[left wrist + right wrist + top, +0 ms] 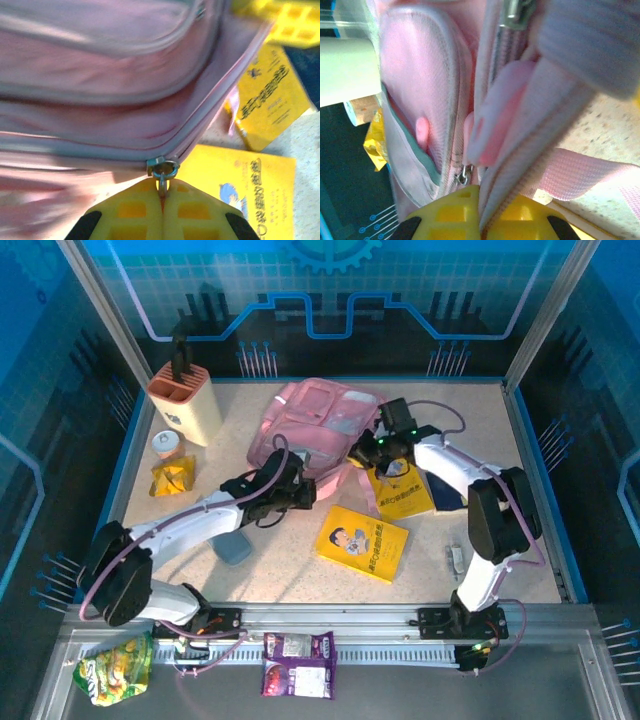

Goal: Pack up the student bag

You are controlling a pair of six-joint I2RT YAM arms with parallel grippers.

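the pink bag [310, 420] lies on the counter [480, 420], at 12 o'clock from its middle, front pockets facing up. the left gripper [163, 190] sits at the bag's 6 o'clock edge with its yellow fingers pressed fully together, pinching the metal zip pull [163, 172] at the end of a long zip. the right gripper [480, 197] is at the bag's 3 o'clock side, also closed tight, its fingers clamped on a fabric edge of the bag beside a zip track; a pink strap [590, 175] trails over the counter just past it. a yellow book [362, 542] lies flat at 5 o'clock from the bag, apart from it, and a second yellow book [403, 495] lies at 4 o'clock, partly under the right arm. at 9 o'clock from the bag stand a tan holder [187, 405], a small cup [167, 444] and a yellow packet [172, 478].
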